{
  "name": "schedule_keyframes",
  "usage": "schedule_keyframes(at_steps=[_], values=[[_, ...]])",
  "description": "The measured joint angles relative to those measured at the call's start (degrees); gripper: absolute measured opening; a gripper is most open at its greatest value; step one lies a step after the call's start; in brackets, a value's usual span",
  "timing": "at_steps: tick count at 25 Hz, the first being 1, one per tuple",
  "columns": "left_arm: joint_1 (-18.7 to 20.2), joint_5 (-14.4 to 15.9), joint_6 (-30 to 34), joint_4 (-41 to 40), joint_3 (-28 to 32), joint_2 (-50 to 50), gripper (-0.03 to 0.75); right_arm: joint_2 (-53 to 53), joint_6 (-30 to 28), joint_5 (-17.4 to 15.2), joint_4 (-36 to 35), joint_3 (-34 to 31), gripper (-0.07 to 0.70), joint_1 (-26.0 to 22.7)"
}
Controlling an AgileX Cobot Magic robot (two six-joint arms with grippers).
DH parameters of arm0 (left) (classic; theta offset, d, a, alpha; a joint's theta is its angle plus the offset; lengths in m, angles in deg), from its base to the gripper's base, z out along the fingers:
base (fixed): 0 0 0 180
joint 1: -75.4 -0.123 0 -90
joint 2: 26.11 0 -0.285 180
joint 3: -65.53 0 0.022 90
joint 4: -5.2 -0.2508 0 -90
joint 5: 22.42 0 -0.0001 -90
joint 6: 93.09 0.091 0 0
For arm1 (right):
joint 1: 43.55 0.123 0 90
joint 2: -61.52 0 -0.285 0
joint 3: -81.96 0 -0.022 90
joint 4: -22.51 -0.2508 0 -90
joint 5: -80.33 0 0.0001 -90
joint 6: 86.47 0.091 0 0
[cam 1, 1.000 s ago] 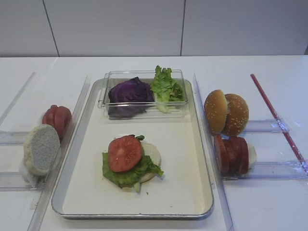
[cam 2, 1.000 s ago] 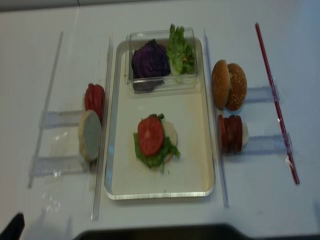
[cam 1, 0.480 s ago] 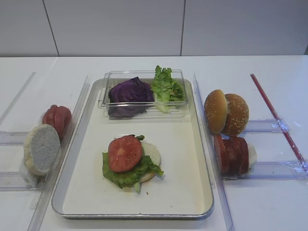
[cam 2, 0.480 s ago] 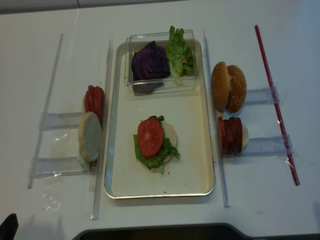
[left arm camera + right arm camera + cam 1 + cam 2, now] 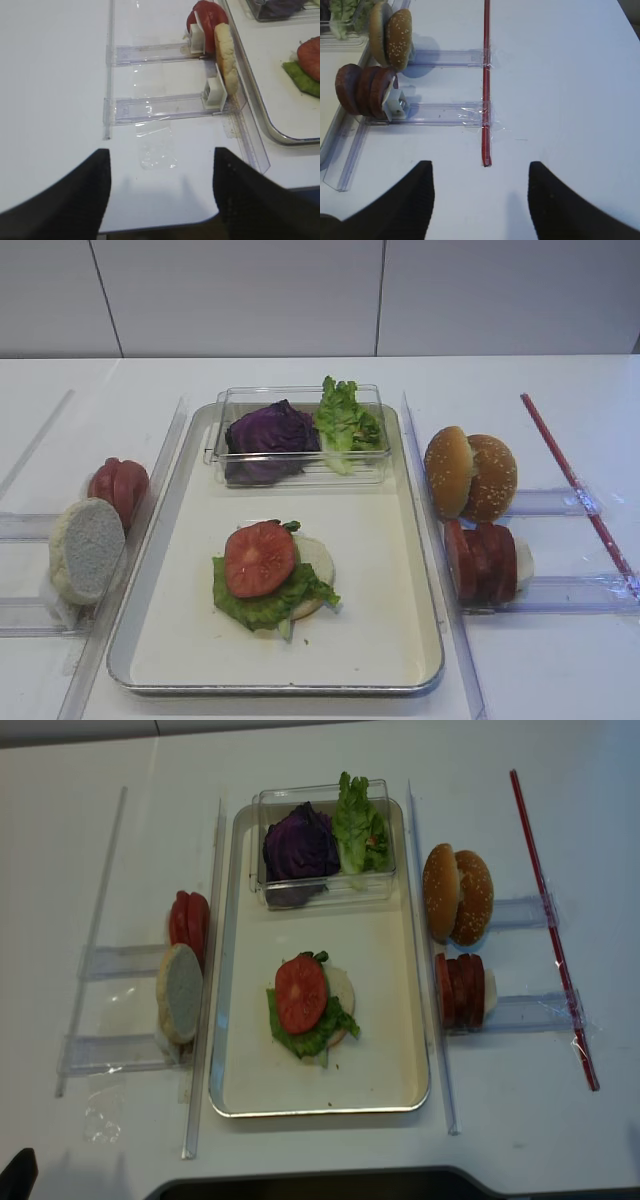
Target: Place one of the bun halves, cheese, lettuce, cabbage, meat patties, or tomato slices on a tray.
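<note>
On the left, spare tomato slices (image 5: 118, 486) and a bun half (image 5: 87, 549) stood on edge beside the tray (image 5: 420, 580). On the tray, a tomato slice (image 5: 259, 558) topped lettuce (image 5: 262, 604). Both end effectors (image 5: 157, 187) (image 5: 480, 197) hung open, empty.

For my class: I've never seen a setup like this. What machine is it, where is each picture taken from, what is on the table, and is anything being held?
It is a two-armed robot at a white table. Two pictures look down from above; the other two come from cameras on its wrists, where the dark shapes are the open left gripper and right gripper, both empty. On the tray sits a bun half with lettuce and a tomato slice on top. A clear box holds cabbage and more lettuce. Left of the tray stand spare tomato slices and a bun half; right, bun halves and meat patties.
</note>
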Motion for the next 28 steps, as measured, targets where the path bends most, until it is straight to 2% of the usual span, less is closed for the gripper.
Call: schedule_keyframes(at_steps=[28], values=[[0.0, 0.0, 0.0, 0.0, 0.0, 0.0, 0.449, 0.0, 0.1, -0.1, 0.0, 0.0, 0.455, 0.0]])
